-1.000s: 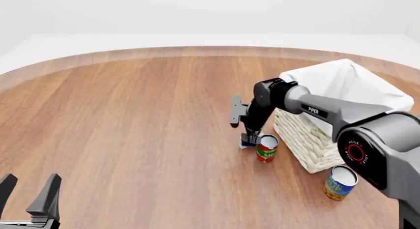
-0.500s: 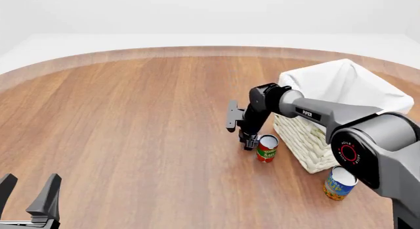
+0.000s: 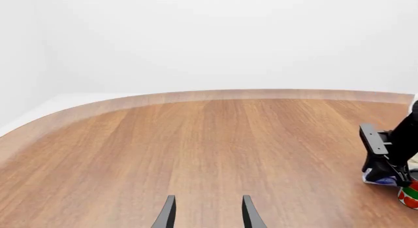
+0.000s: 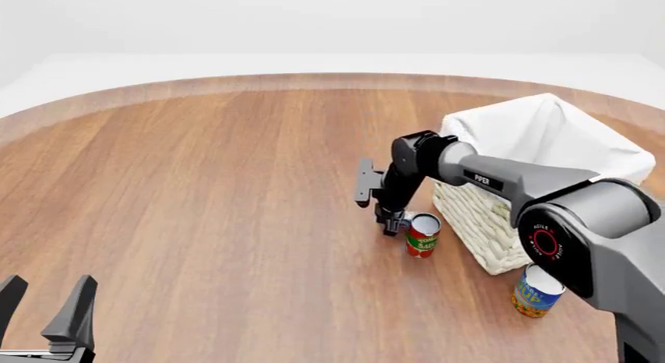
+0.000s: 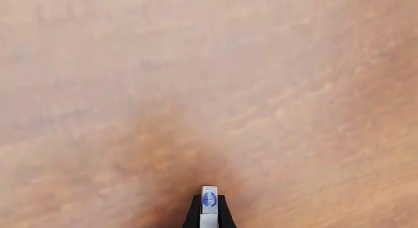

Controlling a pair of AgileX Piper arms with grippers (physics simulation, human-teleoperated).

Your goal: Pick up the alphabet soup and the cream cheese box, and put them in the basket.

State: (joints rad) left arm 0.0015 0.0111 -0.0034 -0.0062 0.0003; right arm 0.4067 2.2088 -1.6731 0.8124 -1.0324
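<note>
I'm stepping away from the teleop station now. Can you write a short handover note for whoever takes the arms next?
Right gripper: shut on the cream cheese box, low over the table beside the red-and-green can.
Left gripper: open, idle at the near left, holding nothing.
Alphabet soup: standing on the table at the near corner of the basket, untouched.
Done: box grasped. Nothing can be seen inside the basket.
Left: carry the box into the basket, release it, then pick up the soup and put it in too.
</note>
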